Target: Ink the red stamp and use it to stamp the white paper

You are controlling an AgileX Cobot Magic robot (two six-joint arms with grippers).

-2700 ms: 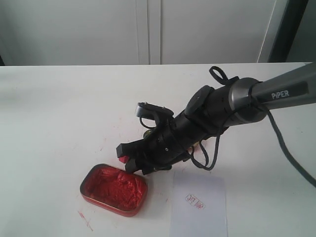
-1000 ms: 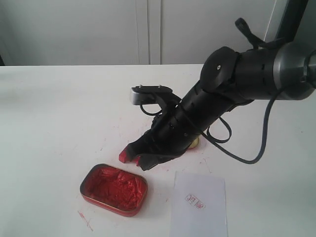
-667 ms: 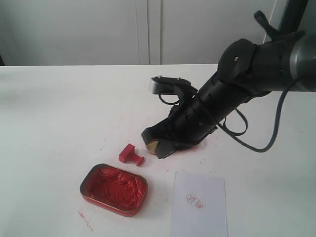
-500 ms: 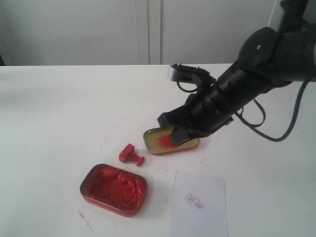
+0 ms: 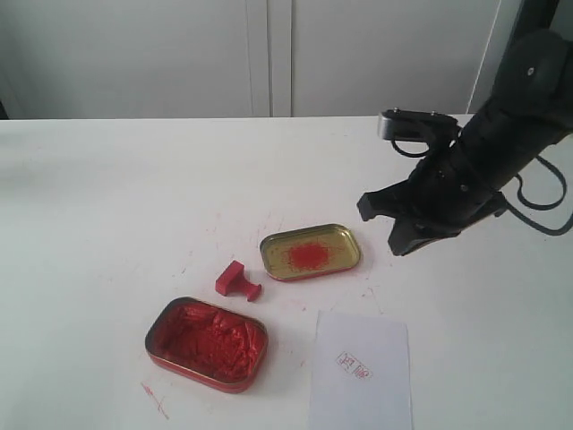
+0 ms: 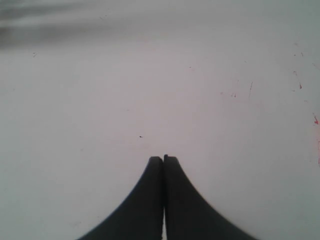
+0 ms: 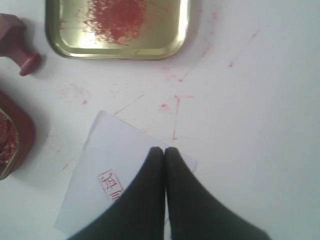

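Nearest me the white paper [image 5: 361, 372] lies flat on the table [image 5: 107, 197] with a small red imprint on it, the open tin of red ink paste [image 5: 207, 344] to its left. Just behind the tin the red stamp [image 5: 235, 281] lies tipped on its side (nothing holding it), near the gold lid [image 5: 311, 252]. Farther back the right gripper [image 7: 164, 150] hangs empty, jaws pressed together. The left gripper [image 6: 163, 159] is likewise closed over bare tabletop.

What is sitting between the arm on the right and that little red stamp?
Only the gold lid, lying flat on the table between them. The shut right jaws hang to the right of it, so the path to the red stamp is probably clear.
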